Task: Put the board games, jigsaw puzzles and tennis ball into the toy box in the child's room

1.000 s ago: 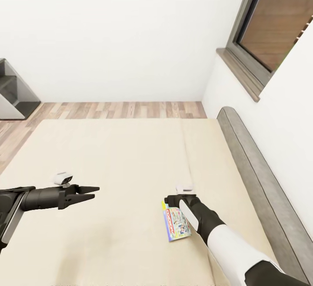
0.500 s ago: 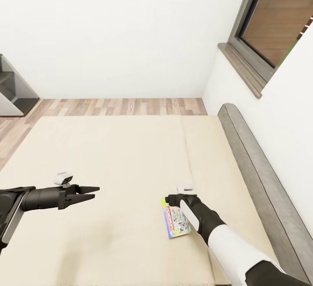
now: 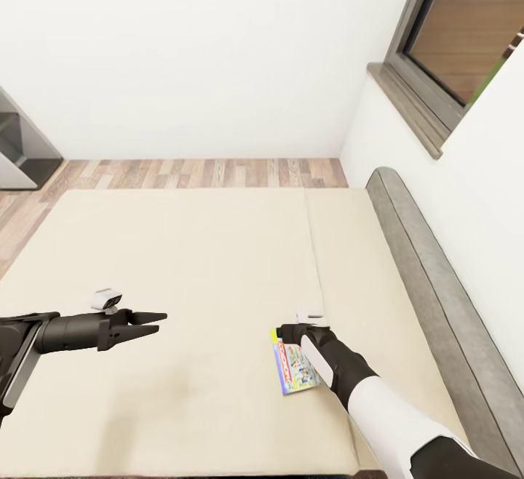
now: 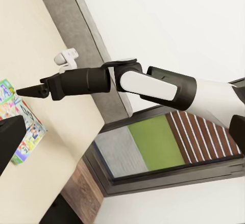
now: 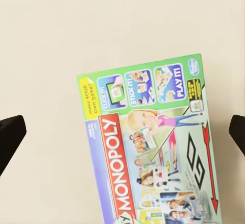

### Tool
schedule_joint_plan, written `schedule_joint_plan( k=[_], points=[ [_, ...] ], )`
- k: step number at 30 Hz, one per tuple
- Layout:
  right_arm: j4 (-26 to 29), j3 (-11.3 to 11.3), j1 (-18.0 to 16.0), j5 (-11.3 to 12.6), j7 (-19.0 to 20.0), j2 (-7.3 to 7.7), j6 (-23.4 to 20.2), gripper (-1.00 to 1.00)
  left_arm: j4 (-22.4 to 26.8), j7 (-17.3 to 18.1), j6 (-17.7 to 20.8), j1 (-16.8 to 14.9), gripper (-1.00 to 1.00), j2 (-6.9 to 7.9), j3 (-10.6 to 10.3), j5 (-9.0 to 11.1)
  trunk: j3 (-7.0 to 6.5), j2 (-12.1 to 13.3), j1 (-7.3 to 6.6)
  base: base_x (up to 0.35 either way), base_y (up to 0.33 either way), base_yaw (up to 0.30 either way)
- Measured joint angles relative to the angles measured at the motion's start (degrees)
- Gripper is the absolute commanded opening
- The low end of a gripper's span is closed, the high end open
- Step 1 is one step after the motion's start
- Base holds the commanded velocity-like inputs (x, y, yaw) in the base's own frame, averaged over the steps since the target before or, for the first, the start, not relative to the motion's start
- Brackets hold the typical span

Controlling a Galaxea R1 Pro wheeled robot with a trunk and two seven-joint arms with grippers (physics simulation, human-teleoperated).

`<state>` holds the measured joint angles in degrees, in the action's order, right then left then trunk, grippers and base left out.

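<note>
Directly beneath open right gripper [image 3: 291, 333], board game [image 3: 295, 369], flat

From the head we look forward and down over the bed [image 3: 182, 260], both arms reaching in from below, the wall and window [image 3: 466, 35] beyond. Our left wrist camera looks sideways across the bed [image 4: 30, 45] toward the right arm [image 4: 153, 83] and window [image 4: 148, 147]. Our right wrist camera looks straight down, close over the game [image 5: 150, 147]. All three views share that game [image 3: 295, 367] [image 4: 18, 127].
</note>
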<state>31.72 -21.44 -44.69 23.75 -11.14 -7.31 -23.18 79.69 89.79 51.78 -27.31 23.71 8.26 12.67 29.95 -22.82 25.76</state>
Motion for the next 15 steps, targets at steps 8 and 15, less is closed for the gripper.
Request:
schedule_joint_plan(
  k=[8,15],
  points=[
    [0.0,0.0,0.0,0.0,0.0,-0.04,0.1,1.0,0.0,0.0,0.0,0.0,1.0,0.0,0.0,0.0,0.76,0.0,0.0,0.0,0.0,0.0],
    [0.0,0.0,0.0,0.0,0.0,-0.11,0.1,1.0,0.0,0.0,0.0,0.0,1.0,-0.15,-0.1,0.0,1.42,0.0,0.0,0.0,0.0,0.0]
  ],
)
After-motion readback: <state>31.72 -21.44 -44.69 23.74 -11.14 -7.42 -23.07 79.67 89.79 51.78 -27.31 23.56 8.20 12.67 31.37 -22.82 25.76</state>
